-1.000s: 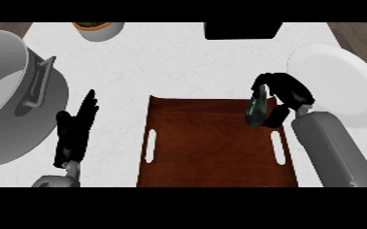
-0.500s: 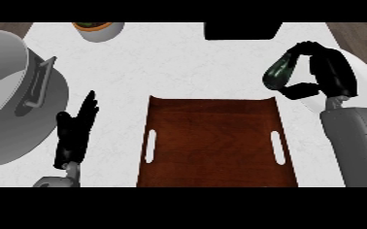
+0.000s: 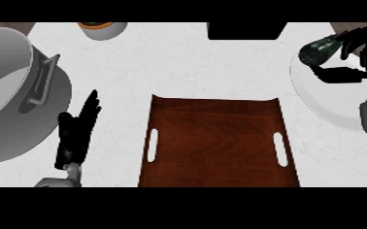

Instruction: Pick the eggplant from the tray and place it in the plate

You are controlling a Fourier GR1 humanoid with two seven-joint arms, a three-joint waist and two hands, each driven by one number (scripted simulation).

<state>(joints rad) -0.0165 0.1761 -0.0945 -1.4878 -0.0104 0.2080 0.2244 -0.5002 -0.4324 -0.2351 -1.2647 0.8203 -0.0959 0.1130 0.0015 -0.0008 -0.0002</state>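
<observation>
Since a moment ago my right hand [image 3: 345,60] has carried the eggplant [image 3: 320,49] off the tray [image 3: 215,143] and out toward two o'clock, so the dark wooden tray now lies bare at the middle of the table [image 3: 186,65]. The eggplant sits in my curled fingers, tilted, its dark green body poking out toward ten o'clock from the hand, above the upper edge of the white plate [image 3: 326,97] at the far right. My hand is closed round it, with the thumb below. My left hand [image 3: 75,133] rests open at eight o'clock, fingers straight and pointing up, just beside the grey pot [image 3: 25,97] and well apart from the tray. As I judge it, the carry is nearly done and only the lowering and release remain. The risk is in where I let go: the eggplant hangs over the plate's rim rather than its middle, so releasing here could let it roll onto the table. Part of my hand runs out of view, which makes the aim harder to check.
</observation>
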